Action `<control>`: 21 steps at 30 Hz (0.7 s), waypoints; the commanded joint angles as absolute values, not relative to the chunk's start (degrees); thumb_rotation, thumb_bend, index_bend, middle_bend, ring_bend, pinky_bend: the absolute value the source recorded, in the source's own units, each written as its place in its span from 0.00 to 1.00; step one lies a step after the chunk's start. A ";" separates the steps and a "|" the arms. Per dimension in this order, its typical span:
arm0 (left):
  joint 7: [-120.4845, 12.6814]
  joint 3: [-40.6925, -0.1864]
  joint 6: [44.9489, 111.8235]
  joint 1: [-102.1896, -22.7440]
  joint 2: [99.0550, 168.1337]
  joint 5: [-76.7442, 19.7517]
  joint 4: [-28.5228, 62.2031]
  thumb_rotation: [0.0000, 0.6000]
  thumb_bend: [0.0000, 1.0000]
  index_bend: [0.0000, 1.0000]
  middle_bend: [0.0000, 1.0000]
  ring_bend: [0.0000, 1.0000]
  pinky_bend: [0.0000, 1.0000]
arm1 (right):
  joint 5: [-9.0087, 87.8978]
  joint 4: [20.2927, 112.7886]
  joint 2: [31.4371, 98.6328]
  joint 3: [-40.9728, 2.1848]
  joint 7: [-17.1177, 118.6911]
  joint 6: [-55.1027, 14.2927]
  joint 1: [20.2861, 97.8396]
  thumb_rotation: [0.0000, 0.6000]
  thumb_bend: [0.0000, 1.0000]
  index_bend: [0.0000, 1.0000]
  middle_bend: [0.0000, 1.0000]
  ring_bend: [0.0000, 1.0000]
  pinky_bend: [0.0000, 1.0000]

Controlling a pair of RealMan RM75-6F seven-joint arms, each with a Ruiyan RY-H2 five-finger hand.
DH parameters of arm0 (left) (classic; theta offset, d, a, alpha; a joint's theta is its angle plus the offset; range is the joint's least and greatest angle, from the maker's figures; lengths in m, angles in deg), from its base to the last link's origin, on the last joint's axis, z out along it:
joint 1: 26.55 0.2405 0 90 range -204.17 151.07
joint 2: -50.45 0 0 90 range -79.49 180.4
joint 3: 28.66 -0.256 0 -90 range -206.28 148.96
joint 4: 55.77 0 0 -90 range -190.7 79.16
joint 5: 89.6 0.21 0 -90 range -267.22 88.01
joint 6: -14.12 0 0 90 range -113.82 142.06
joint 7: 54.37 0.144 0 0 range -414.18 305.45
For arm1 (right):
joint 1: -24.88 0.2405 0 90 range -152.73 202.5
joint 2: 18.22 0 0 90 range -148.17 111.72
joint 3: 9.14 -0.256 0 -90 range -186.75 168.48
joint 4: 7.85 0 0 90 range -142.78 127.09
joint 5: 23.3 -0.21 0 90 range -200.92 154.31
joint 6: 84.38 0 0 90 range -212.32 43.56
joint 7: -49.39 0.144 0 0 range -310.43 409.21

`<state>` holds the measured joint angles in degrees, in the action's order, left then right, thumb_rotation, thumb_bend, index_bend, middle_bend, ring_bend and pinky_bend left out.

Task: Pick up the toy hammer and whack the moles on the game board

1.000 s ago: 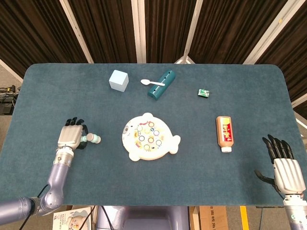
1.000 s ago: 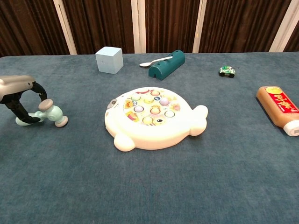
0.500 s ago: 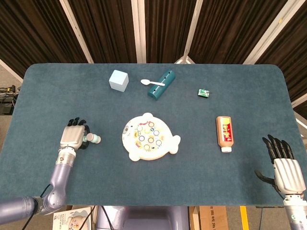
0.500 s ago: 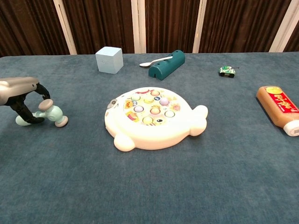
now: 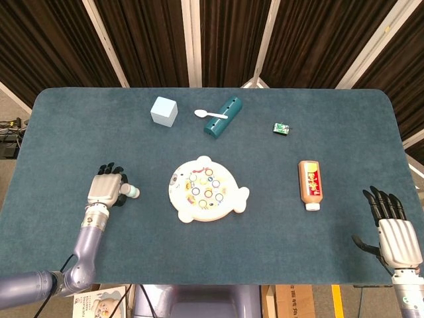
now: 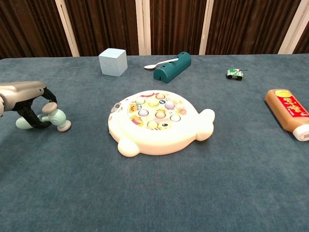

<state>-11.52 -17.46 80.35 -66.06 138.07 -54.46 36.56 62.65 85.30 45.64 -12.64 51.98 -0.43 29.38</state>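
The toy hammer, pale mint with pink faces, lies on the blue cloth left of the game board. My left hand arches over its handle, fingers curled down around it just behind the head. From above, the left hand covers the handle and only the hammer head shows. The white round game board with coloured moles sits mid-table, a hand's width right of the hammer; it also shows as the game board from above. My right hand hovers at the near right edge, fingers spread, holding nothing.
A brown bottle lies right of the board. At the back stand a pale blue cube, a teal block with a white spoon on it, and a small green toy.
My left hand has slid a little to the right along the hammer's handle, toward the head. The hammer has barely shifted. The right hand has not moved.
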 commanded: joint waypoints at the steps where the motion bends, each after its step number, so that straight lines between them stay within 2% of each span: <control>1: -11.44 -17.64 80.47 -66.16 138.19 -54.48 36.40 1.00 0.51 0.50 0.17 0.00 0.05 | 62.65 85.26 45.61 -12.64 52.01 -0.46 29.40 1.00 0.19 0.00 0.00 0.00 0.00; 11: -12.26 -17.83 80.98 -66.23 138.43 -54.42 35.84 1.00 0.59 0.54 0.19 0.01 0.08 | 62.64 85.20 45.64 -12.65 52.01 -0.44 29.40 1.00 0.19 0.00 0.00 0.00 0.00; 14: -12.64 -17.88 81.26 -66.19 138.44 -53.92 35.88 1.00 0.62 0.56 0.21 0.05 0.13 | 62.63 85.22 45.66 -12.65 51.96 -0.43 29.39 1.00 0.19 0.00 0.00 0.00 0.00; 21: -13.79 -18.03 81.48 -66.06 138.53 -52.68 35.76 1.00 0.68 0.59 0.29 0.19 0.33 | 62.54 85.31 45.62 -12.65 51.98 -0.46 29.37 1.00 0.19 0.00 0.00 0.00 0.00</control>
